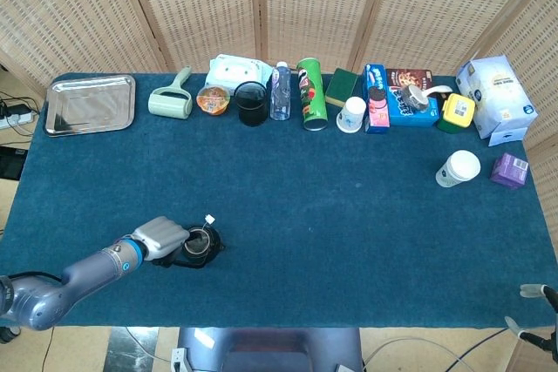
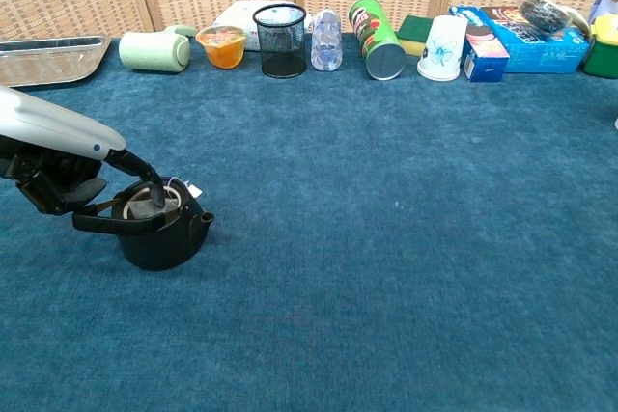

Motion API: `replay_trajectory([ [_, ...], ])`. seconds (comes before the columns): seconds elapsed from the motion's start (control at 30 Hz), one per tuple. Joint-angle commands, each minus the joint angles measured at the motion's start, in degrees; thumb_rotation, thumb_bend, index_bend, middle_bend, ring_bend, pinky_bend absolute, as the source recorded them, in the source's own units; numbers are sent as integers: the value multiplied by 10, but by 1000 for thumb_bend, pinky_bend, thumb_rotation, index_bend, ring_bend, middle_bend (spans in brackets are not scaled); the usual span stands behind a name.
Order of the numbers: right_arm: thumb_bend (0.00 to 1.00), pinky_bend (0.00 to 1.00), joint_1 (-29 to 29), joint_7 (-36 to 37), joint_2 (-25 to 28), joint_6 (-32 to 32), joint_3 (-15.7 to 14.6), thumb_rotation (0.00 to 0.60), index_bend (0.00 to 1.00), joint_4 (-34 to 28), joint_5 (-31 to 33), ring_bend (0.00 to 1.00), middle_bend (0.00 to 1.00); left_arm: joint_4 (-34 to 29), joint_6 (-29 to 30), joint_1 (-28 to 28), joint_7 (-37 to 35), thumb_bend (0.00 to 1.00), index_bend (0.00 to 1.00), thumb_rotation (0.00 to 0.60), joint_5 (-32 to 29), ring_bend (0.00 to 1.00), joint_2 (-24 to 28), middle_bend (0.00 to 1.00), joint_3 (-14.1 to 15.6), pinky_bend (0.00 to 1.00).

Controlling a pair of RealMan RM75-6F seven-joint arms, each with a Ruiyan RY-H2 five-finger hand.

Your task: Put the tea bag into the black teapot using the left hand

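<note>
Lower left of the chest view: the left robot hand [image 2: 68, 180] pokes one finger into the black teapot [image 2: 159, 229], other fingers curled, gripping nothing I can see. The tea bag [image 2: 153, 204] sits inside, directly under that fingertip, its tag [image 2: 192, 191] hanging over the rim.

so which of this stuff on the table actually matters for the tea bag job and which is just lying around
Job:
black teapot
tea bag, in its opening
left hand

Lying about:
metal tray
mesh cup
green can
water bottle
paper cup
</note>
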Motion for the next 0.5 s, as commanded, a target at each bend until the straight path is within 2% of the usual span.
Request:
replay_trajectory([
  [0.03, 217, 303, -1, 0, 0, 0, 0, 600, 361, 0, 1, 322, 396, 9, 7, -4, 2, 993, 159, 600, -11, 1000, -11, 1000, 0, 967],
  [0.27, 217, 304, -2, 0, 1, 1, 0, 600, 361, -1, 1, 322, 396, 19, 9, -13, 3, 984, 158, 600, -29, 1000, -26, 1000, 4, 967],
  [0.5, 217, 304, -1, -2, 1, 1, 0, 600, 361, -2, 0, 322, 396, 3, 17, -9, -3, 982, 159, 600, -16, 1000, -10, 1000, 5, 967],
])
